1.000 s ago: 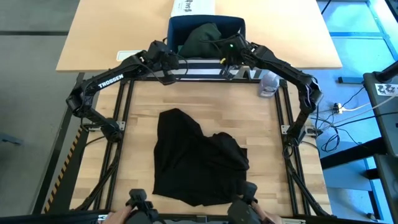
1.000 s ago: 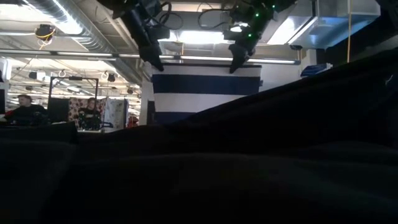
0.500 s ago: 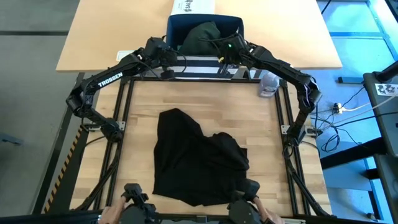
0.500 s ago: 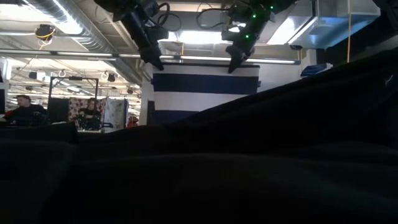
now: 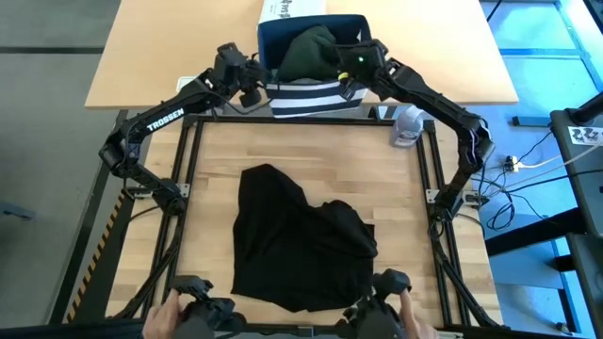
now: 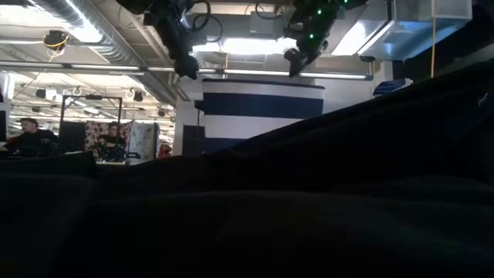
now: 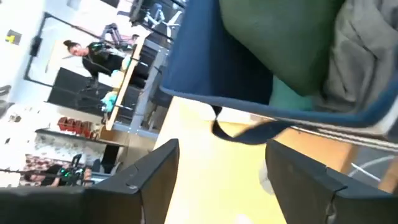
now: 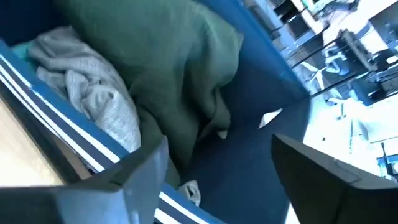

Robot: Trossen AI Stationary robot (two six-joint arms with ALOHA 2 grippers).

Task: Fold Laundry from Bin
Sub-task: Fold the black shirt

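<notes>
Up top, I see the bin [image 5: 314,66] at the table's far edge, its mouth upward, its long axis across the table. Left gripper [image 5: 252,87] hangs at its left side, right gripper [image 5: 347,75] at its right rim, both spread wide, empty. Black garment [image 5: 297,243] lies crumpled mid-table. Both wrist views show the dark green garment [image 8: 168,81] over the light grey garment [image 8: 93,87].

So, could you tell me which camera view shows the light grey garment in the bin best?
The right wrist view: the light grey garment lies crumpled beside the dark green garment. The left wrist view catches a corner; the other views hide it.
</notes>
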